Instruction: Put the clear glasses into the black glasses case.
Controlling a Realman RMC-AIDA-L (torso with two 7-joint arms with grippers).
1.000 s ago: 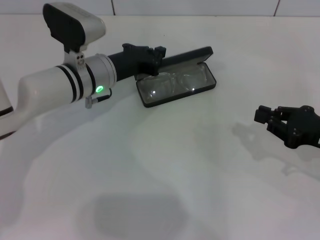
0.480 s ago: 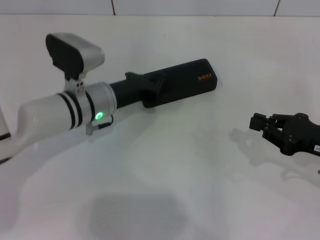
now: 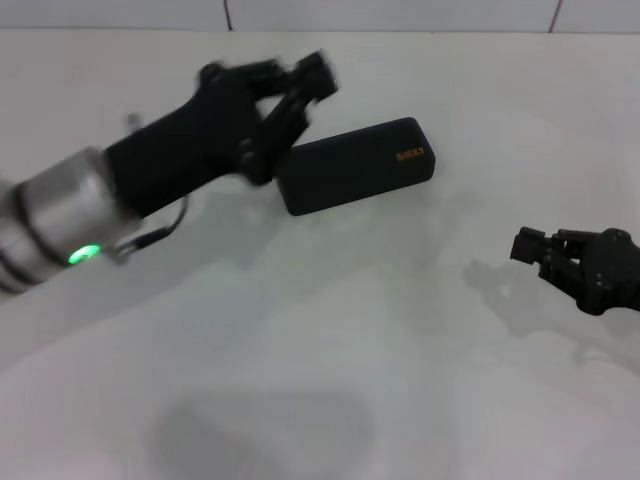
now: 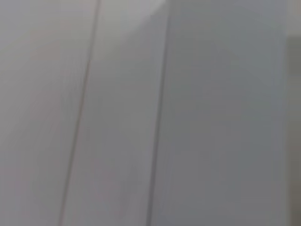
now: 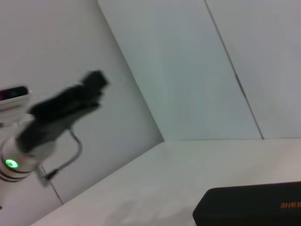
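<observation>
Lying shut on the white table (image 3: 330, 330), the black rectangular hard glasses case (image 3: 357, 165) with rounded corners shows small orange-gold lettering near one end of its lid. The clear glasses cannot be seen anywhere; with the lid down, the inside of the case is hidden. The left gripper (image 3: 300, 85) is raised above the table, its black fingers (image 3: 318, 72) nearly closed with nothing between them; the case sits just below and beyond the fingertips, apart from them. The right gripper (image 3: 535, 250) rests low near the table, well apart from the case, which lies far ahead of its fingertips; its fingers are nearly closed with nothing between them. From the right wrist camera, the case's lettered end (image 5: 249, 205) shows close by, with the left gripper (image 5: 91, 87) lifted behind it.
</observation>
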